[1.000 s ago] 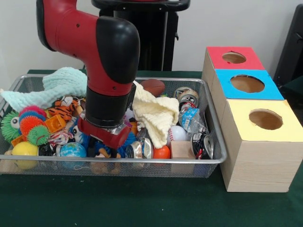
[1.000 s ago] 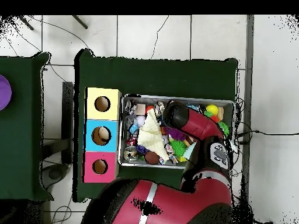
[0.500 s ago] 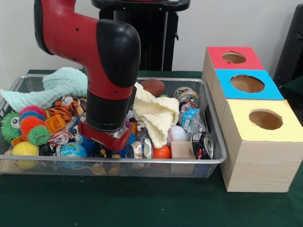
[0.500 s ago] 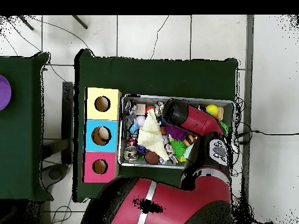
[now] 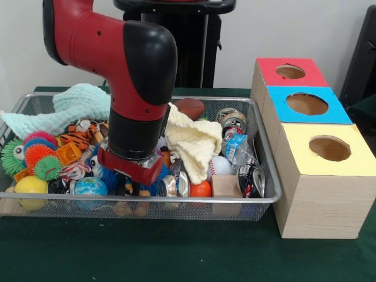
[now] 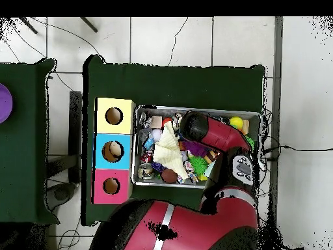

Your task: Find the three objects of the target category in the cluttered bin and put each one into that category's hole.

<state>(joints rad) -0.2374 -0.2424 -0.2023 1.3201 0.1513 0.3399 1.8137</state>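
The wire mesh bin (image 5: 176, 201) stands on the green table, full of clutter; it also shows in the overhead view (image 6: 198, 109). An orange black-striped plush tiger (image 5: 79, 136) lies at its left, beside the arm. My gripper (image 5: 130, 187) is sunk among the toys at the bin's front middle, under the red wrist (image 5: 130, 165). The clutter hides its tips. Brownish shapes (image 5: 122, 208) show through the mesh just below it; I cannot tell what they are. In the overhead view the arm (image 6: 203, 132) covers the gripper.
Three wooden boxes with holes stand right of the bin: red (image 5: 291, 71), blue (image 5: 305, 104), yellow (image 5: 329, 150). In the bin lie a cream cloth (image 5: 191, 141), a mint knitted cloth (image 5: 70, 106), spiky balls (image 5: 35, 155), a globe ball (image 5: 91, 187), cans (image 5: 232, 120) and a wooden block (image 5: 226, 185).
The arm's wrist has shifted slightly to the right in the front view and stays low in the bin. Nothing is seen lifted out.
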